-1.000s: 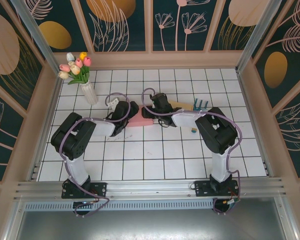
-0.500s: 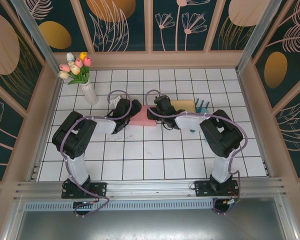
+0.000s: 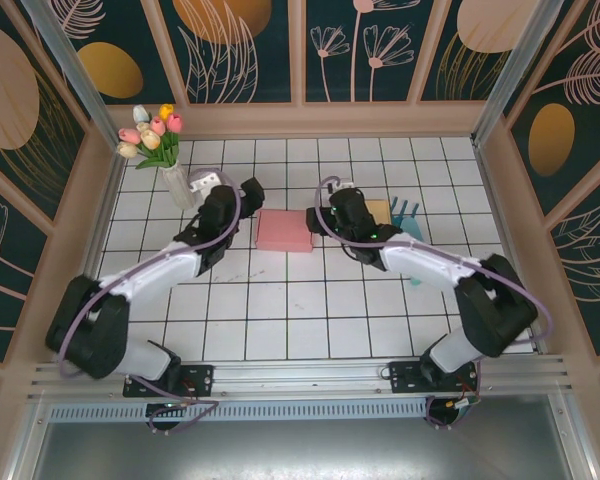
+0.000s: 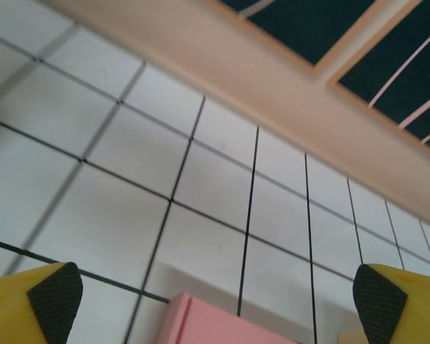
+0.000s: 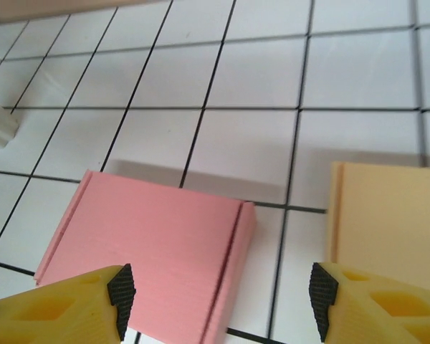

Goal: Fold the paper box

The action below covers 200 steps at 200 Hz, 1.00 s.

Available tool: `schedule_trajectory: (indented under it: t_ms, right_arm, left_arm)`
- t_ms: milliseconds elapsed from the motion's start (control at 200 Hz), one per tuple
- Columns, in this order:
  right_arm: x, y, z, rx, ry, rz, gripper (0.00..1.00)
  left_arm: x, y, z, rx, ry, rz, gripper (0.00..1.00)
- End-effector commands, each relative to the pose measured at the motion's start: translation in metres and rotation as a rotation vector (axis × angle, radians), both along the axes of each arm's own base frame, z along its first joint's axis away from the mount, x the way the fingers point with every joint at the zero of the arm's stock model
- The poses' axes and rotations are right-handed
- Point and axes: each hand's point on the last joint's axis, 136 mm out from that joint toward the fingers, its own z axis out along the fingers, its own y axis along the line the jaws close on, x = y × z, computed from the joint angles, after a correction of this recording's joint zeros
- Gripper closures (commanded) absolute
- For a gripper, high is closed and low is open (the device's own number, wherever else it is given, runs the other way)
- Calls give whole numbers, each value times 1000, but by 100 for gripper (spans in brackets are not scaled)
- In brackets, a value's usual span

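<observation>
Pink paper box (image 3: pixel 284 230) lies flat on tiled table (image 3: pixel 280 310) between grippers, held by neither. Top view adds vase of tulips (image 3: pixel 178 180), teal item (image 3: pixel 405 212). Right wrist view adds crease near box's right edge and tan cardboard (image 5: pixel 387 222) just beside it. Left gripper (image 4: pixel 216 297) jaws wide, empty; right gripper (image 5: pixel 219 290) jaws apart, empty. Count: one pink box, one tan cardboard, one vase, two grippers.

Pink box (image 5: pixel 147 251) lies flat on the white tiles (image 5: pixel 358 72), with a tan box (image 5: pixel 390 222) just to its right. The gripper (image 5: pixel 220 297) fingers are spread wide, straddling the pink box's right edge.
</observation>
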Motion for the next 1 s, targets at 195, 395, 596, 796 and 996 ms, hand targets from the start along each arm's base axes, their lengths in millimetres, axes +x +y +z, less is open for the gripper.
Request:
schedule_trajectory:
  t_ms: [195,395,596,796,996]
  right_arm:
    - [-14,-122,73,-93,-290,-355,1]
    - [-18,-217,59,-221,-394,-561,1]
    - [-27,-273,11,-287,-416,-669,1]
    - [-7,-277,-35,-159,-332,-581,1]
    - [1,-274,-24,-162,-419,-524,1]
  left_arm:
    - [-71,101,46,362,-240,246,2]
    - [-82,120,40,513,-342,259,1]
    - [-65,150,-19,597,-218,262,1]
    - [-50,167,-42,526,-223,203,1]
    - [-40,160,-39,574,-287,132,1]
